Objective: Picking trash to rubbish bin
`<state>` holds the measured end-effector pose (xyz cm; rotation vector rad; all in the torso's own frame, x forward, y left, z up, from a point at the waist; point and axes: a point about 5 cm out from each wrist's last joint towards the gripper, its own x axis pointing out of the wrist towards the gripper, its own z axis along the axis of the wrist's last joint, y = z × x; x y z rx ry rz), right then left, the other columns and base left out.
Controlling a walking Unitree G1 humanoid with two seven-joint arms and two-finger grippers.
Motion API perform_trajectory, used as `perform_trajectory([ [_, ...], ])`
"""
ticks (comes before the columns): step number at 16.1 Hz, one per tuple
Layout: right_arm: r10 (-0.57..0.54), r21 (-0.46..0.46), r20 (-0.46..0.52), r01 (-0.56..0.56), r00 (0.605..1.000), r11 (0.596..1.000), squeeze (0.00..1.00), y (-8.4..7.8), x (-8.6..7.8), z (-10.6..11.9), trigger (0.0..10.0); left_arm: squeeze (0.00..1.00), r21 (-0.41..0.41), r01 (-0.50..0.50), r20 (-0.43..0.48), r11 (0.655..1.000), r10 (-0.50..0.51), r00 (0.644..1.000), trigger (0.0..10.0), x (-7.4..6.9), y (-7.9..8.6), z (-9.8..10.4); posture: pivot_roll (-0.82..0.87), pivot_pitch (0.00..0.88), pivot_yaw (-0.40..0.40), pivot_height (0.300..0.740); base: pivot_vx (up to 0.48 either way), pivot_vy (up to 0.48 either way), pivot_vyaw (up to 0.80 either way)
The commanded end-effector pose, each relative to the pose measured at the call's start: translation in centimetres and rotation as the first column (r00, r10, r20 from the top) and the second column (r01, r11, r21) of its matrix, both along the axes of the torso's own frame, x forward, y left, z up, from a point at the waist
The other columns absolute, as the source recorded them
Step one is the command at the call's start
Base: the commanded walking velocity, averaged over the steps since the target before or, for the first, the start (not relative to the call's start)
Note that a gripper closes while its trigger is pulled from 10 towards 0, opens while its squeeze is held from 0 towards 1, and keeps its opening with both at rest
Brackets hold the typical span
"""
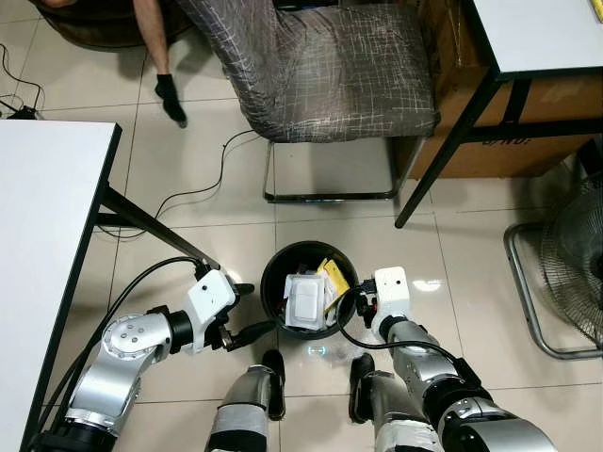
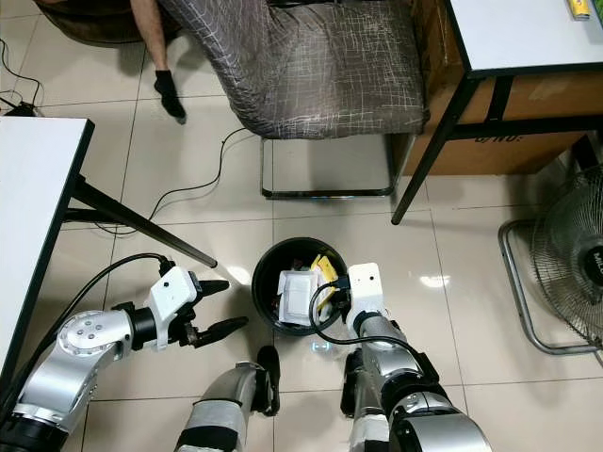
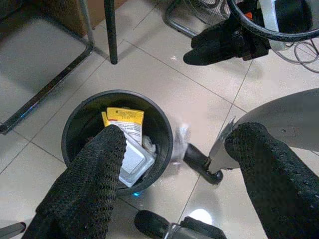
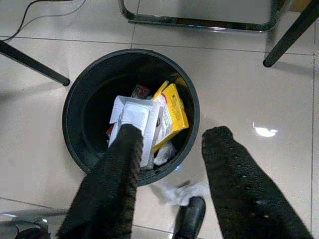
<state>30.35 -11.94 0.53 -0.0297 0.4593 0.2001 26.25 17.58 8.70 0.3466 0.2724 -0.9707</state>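
A round black rubbish bin stands on the tiled floor just in front of my feet. Inside lie a white plastic tray and a yellow packet. A crumpled white scrap is falling just outside the bin's near side, beside my shoe. My left gripper hovers open and empty at the bin's left rim. At the bin's right rim my right gripper also stands open and empty, one finger over the tray and the other outside the rim.
A grey plaid chair on a metal frame stands beyond the bin. A person's leg in a black sock is at the back left. A white table is on my left. At right are a second table, a cardboard box and a fan. A cable crosses the floor.
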Motion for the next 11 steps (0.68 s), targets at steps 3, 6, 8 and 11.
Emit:
perform_trajectory([
  [3,-0.003,0.009,-0.049,0.003,0.999,1.000,1.00,-0.1,-1.2,-1.3,10.0,0.00,0.008,0.002,-0.038,1.000,-0.002,0.999,10.0,-0.7,0.1,-0.9,0.28,0.418,0.069,0.740,0.000,0.000,0.00],
  [6,-0.010,-0.003,-0.044,0.010,0.999,1.000,1.00,-0.2,-1.2,-1.3,10.0,0.00,0.010,0.000,-0.041,1.000,0.000,0.999,10.0,-0.6,0.0,-1.1,0.28,0.411,0.068,0.740,0.000,0.000,0.00],
  [8,-0.026,-0.014,-0.014,0.026,1.000,1.000,0.54,-0.6,-1.4,-1.2,10.0,0.00,-0.017,-0.012,-0.046,1.000,0.011,0.999,10.0,-0.4,-0.5,-1.3,0.27,0.393,0.061,0.740,0.000,0.000,0.00],
  [11,-0.074,-0.017,0.062,0.075,0.995,0.997,0.00,-1.7,-1.5,-0.9,10.0,0.00,-0.057,-0.018,-0.029,0.998,0.016,0.999,10.0,0.2,-1.9,-1.2,0.25,0.349,0.041,0.740,0.000,0.000,0.00],
])
